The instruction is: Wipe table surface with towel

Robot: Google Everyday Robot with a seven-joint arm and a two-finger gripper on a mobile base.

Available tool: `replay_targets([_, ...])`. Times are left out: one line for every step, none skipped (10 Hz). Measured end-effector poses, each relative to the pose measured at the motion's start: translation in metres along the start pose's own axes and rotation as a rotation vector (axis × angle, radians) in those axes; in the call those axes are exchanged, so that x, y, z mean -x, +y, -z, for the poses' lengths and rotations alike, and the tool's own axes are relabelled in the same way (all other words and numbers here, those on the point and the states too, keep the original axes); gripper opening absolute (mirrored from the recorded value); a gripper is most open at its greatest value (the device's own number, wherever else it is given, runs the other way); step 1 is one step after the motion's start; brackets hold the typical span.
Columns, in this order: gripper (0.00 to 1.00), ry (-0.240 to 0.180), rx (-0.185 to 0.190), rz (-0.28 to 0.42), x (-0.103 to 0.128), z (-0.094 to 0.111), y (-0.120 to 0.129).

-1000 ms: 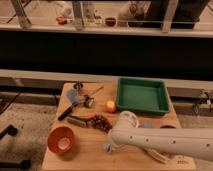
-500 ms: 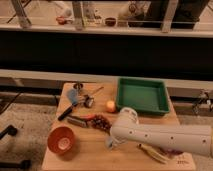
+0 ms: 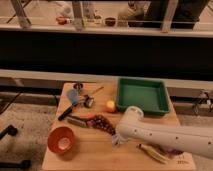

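Note:
The table surface [image 3: 95,152] is a light tan wooden top that fills the lower half of the camera view. My white arm reaches in from the lower right, and its bulky end sits over the front middle of the table. The gripper [image 3: 116,139] hangs under that end, just above the wood and next to a dark red cluster [image 3: 102,123]. I cannot make out the pale grey-blue towel; it may be hidden under the arm. A small bluer piece [image 3: 73,96] lies at the back left.
A green tray [image 3: 142,95] stands at the back right. An orange bowl [image 3: 62,140] sits at the front left. A black-handled utensil [image 3: 65,113], a metal cup [image 3: 89,102] and a small orange object [image 3: 110,105] lie left of the middle. A yellow banana-like thing [image 3: 152,153] lies below the arm.
The arm's long part still lies across the table's front right. Its end has stayed near the front middle.

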Motion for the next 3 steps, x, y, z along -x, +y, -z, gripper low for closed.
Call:
replay_targets([0.00,-0.003,0.000,-0.005,-0.0038,-0.0005,0.0022])
replay_targets([0.00,-0.006,0.000,-0.005,-0.0050,-0.0010,0.0059])
replay_targets([0.00,-0.010,0.001,-0.002,-0.0037,-0.0013,0.0101])
